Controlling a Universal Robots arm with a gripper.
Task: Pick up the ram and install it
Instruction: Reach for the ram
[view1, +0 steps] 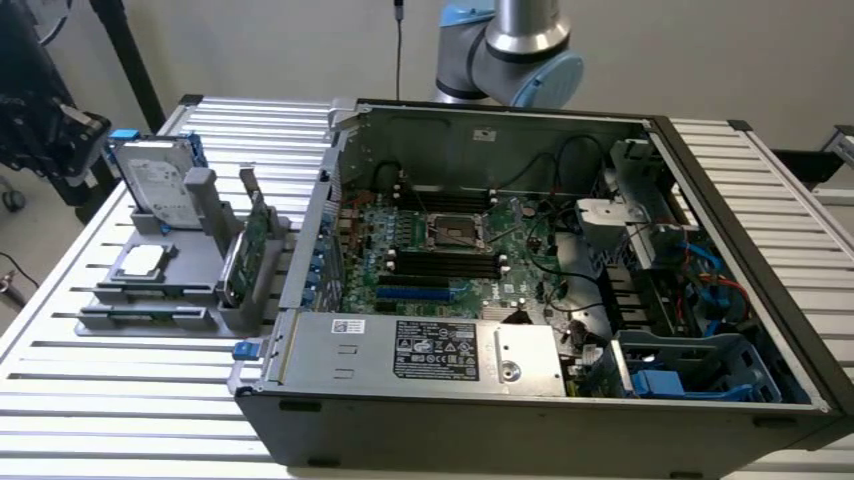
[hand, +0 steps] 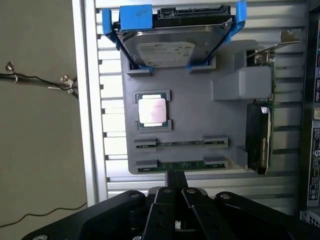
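Two ram sticks lie on edge in a grey holder (hand: 200, 120), one (hand: 180, 143) beside the other (hand: 181, 164). Each is a thin green strip held by grey clips at both ends. In the exterior view they sit at the holder's front end (view1: 144, 293), at the exterior view's left of the computer case. My gripper (hand: 175, 175) is shut with nothing in it; its black fingers meet in a point above the holder's edge, close to the outer ram stick. The motherboard (view1: 454, 235) lies in the open case, its black slots (view1: 447, 265) side by side.
On the same holder (view1: 174, 285) are a silver hard drive (hand: 165, 45) in blue brackets, a processor chip (hand: 151, 110), and a green card with a metal bracket (hand: 262, 135). The case (view1: 534, 380) has high walls, a power supply (view1: 427, 350) and cables (view1: 694, 270). The arm's joint (view1: 514, 50) stands behind it.
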